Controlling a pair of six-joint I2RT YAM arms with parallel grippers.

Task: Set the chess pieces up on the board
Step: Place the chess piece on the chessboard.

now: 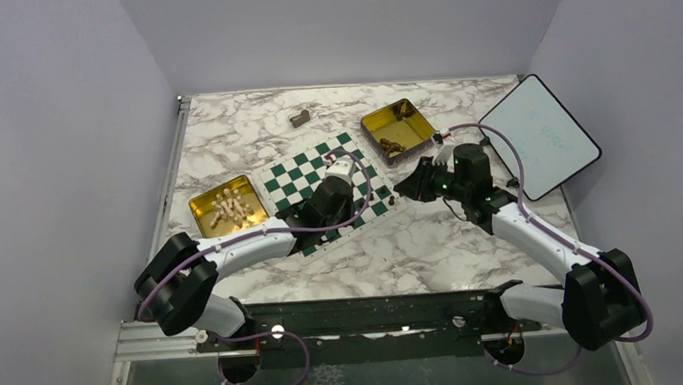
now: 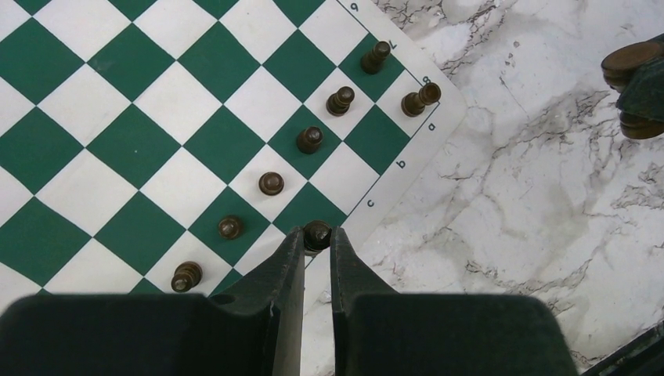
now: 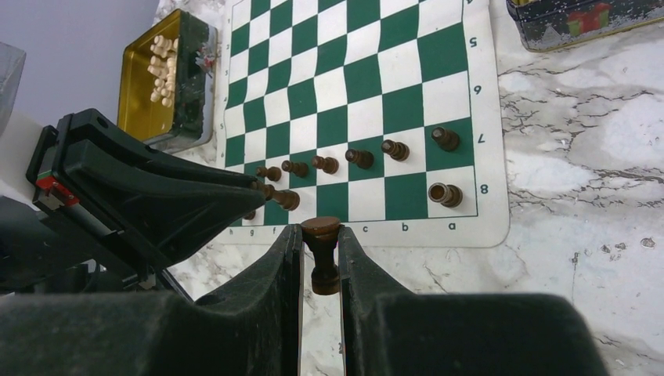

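Top external: finding the board [image 1: 295,179] lying askew at mid-frame on the marble table [image 1: 429,250], both arms reaching over its lower right side; spotting a few chess pieces [image 1: 378,191] dotted along that side only, more dark ones lying in the right tin [image 1: 409,118] at upper right and pale pieces [image 1: 228,207] heaped in the left tin [image 1: 199,209] at centre left; judging the job as barely begun. Left wrist: counting six small figures standing in a slanting line from upper right to lower left along the seventh row, plus one on the corner square near the printed a; seeing the left gripper [image 2: 317,235] at bottom centre clenching a dark piece [image 2: 317,232] at the back row's lettered edge; viewing that piece end-on, so reading its long axis as running toward the lens and leaving any lean unjudged. Right wrist: seeing the right gripper [image 3: 319,229] at bottom centre grasping a second piece [image 3: 324,270], showing just below the board's lettered border, height over the table not tellable; reading its long axis as lying along the fingers, broad flat end pointing up-frame toward the board, slimmer body trailing back between them; noting the left gripper's piece at centre left looking slanted here. Judging as left to do: filling the back row, completing the pawn line, and setting every pale piece on the upper rows, showing no figures.
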